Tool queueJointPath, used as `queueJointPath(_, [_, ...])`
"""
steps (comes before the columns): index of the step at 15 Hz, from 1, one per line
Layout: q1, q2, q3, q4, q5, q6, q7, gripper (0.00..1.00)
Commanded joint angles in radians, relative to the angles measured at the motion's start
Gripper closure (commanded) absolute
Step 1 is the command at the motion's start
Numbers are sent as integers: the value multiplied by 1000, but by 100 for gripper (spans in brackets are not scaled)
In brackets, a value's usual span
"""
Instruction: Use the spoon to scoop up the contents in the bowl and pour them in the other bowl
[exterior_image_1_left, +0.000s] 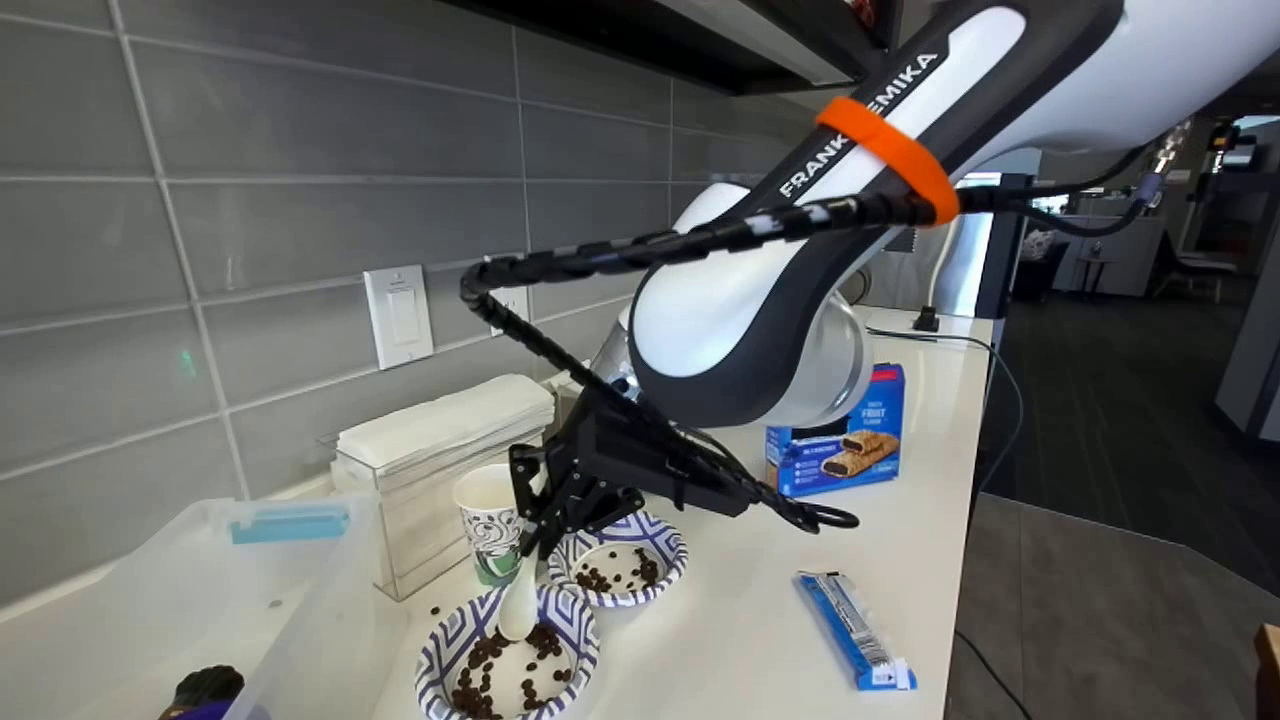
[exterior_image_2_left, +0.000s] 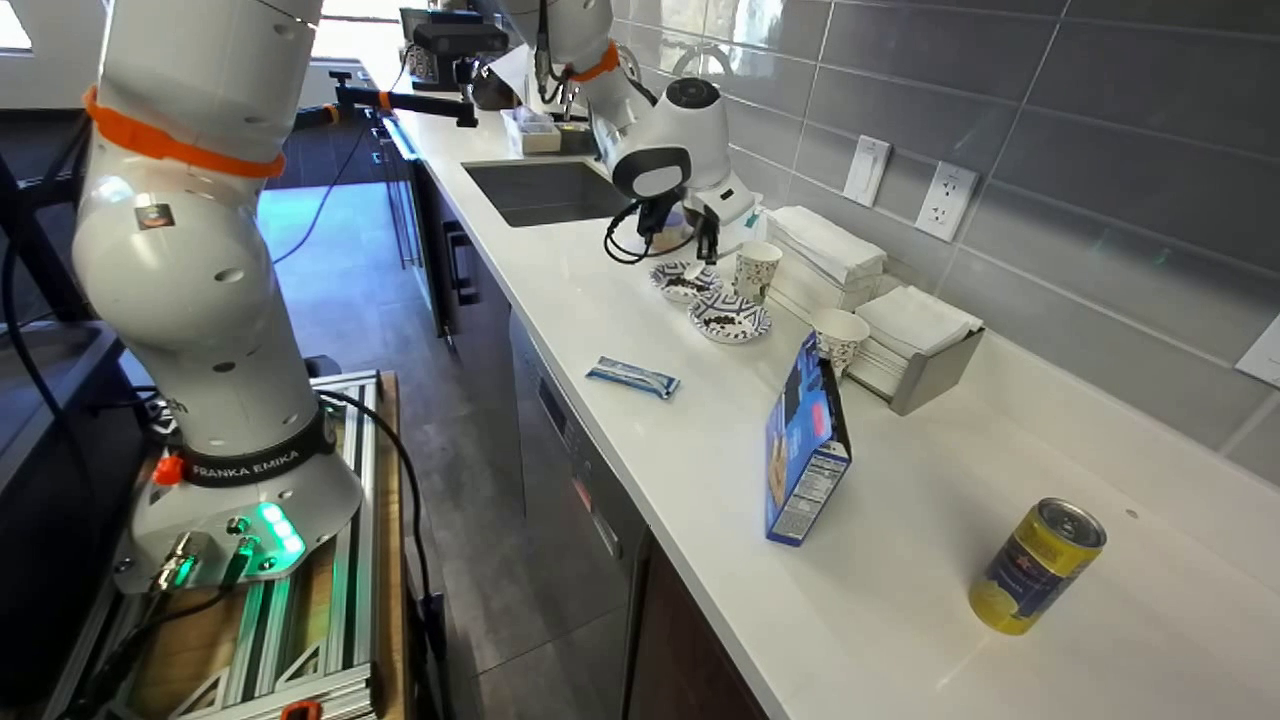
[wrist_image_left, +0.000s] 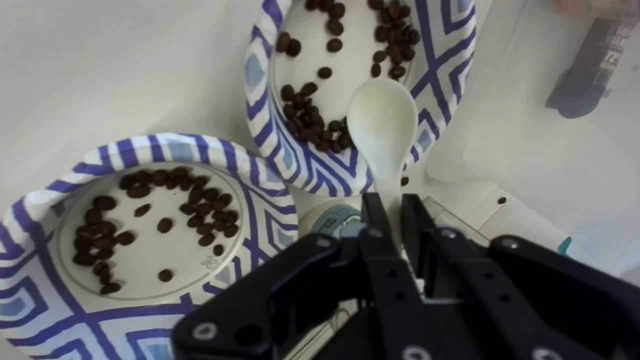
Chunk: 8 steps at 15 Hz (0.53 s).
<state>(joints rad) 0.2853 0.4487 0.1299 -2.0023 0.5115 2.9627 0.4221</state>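
Observation:
The pale cream spoon (wrist_image_left: 382, 120) points away from my gripper (wrist_image_left: 391, 204), whose fingers are shut on its handle. Its head hangs over the inner edge of a blue-and-white patterned bowl (wrist_image_left: 442, 55), and no beans show on it. Whether the tip touches that bowl, I cannot tell. Dark brown beans (wrist_image_left: 305, 120), the contents, lie scattered around this bowl's bottom. At lower left in the wrist view, the other bowl (wrist_image_left: 127, 154) also holds brown beans (wrist_image_left: 100, 240). In an exterior view the spoon (exterior_image_1_left: 518, 605) slants down into the nearer bowl (exterior_image_1_left: 447, 655); the other bowl (exterior_image_1_left: 672, 555) sits just behind.
A paper cup (exterior_image_1_left: 490, 535) stands close beside the bowls, with a napkin holder (exterior_image_1_left: 430, 500) behind. A clear plastic bin (exterior_image_1_left: 325, 620) borders the nearer bowl. A blue-and-white packet (exterior_image_1_left: 855, 630), a blue box (exterior_image_1_left: 835, 450) and a yellow can (exterior_image_2_left: 1035, 565) are on the counter.

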Motion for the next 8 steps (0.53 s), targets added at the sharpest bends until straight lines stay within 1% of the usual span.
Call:
queueJointPath(1, [45,77,-20,63,-74,81,63,97])
queueJointPath(8, [96,160,-41,98,-106,203,53,97])
